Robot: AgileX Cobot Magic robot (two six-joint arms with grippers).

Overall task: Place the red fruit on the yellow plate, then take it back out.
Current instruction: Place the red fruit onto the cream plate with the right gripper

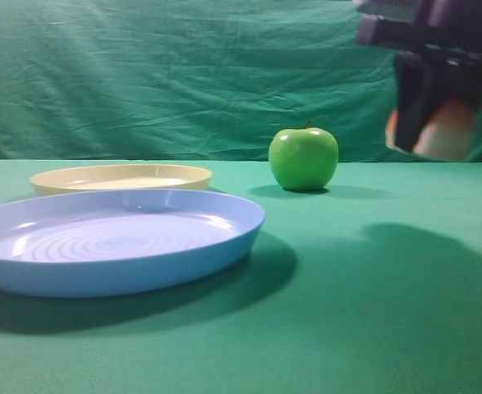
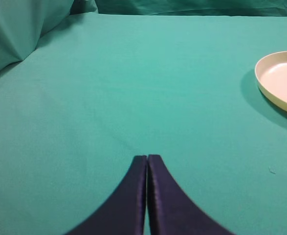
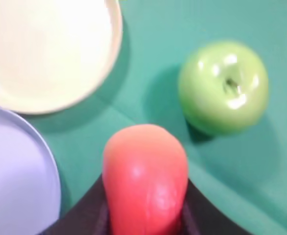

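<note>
Sitting nearest in the lower left of the high view, the blue plate (image 1: 117, 242) rests on the green cloth (image 1: 372, 312), and the yellow plate (image 1: 121, 177) lies just behind it, their rims close together. Farther back, near the middle, the green apple (image 1: 303, 158) stands upright with its stem on top, apart from both plates. In the upper right, the right gripper (image 1: 442, 123) hangs blurred above the cloth, pinching the red fruit (image 3: 145, 178) between its dark fingers (image 3: 197, 215); the fruit is in the air, clear of the yellow plate. From its wrist camera the fruit fills the lower centre. The left gripper (image 2: 147, 159) is pressed together over bare cloth.
</note>
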